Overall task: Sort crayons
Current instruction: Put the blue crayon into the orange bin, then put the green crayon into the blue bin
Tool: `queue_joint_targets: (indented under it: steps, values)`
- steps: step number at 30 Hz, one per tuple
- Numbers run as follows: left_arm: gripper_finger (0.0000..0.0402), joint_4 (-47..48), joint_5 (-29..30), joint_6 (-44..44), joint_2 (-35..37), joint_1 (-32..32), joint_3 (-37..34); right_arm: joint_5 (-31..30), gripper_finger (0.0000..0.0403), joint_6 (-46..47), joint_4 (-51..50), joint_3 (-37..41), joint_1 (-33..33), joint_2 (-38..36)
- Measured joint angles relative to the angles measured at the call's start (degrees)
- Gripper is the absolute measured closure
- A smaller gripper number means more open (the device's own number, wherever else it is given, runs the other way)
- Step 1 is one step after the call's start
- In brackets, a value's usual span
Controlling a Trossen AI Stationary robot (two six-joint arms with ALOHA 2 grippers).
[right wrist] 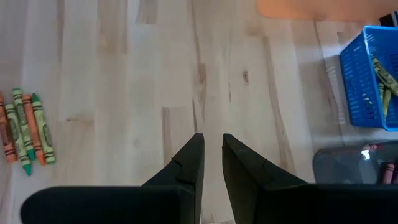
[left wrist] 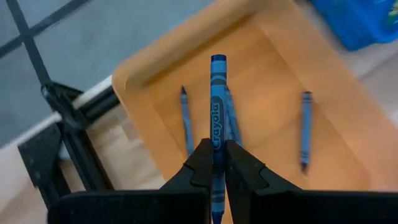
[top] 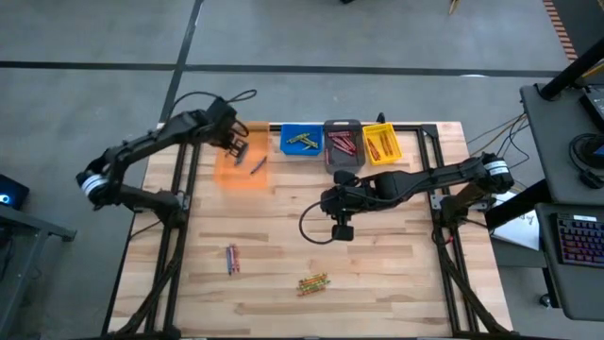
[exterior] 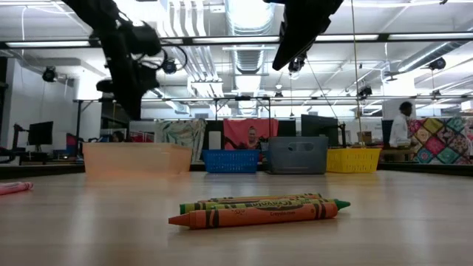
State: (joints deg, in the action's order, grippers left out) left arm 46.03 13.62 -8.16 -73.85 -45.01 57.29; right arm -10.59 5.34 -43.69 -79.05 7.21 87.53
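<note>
Between the left gripper's fingers, 1 blue crayon above orange bin.

4 bins; 4 blue crayons at the orange one.

four bins stand in a row along the table's far edge, each holding crayons. the left gripper hangs over the leftmost bin, pinching a crayon above three others lying inside. two crayon clusters lie near the front edge. the right gripper hovers mid-table.
</note>
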Motion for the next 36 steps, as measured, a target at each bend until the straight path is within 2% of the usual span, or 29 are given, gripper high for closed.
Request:
queue_joint_targets:
  steps: [9,17,29,36]
  values:
    - [0.0402,-1.3,-0.9,5.7,-11.7,-5.1,1.2,0.0,0.0355,0.2,0.2,0.0,-1.8,0.0]
    - [0.0384,-3.7,-0.8,5.7,-16.2,-5.4,1.1,0.0,0.0355,0.0,0.2,0.0,-2.3,0.0]
    - [0.0328,-4.0,-0.7,6.3,-15.8,-5.4,1.1,0.0,0.0355,0.8,0.3,0.0,-2.3,0.0]
    - [0.0326,-4.0,-0.7,6.1,-7.3,-1.3,1.1,0.0,0.0355,3.4,0.3,0.0,-2.3,0.0]
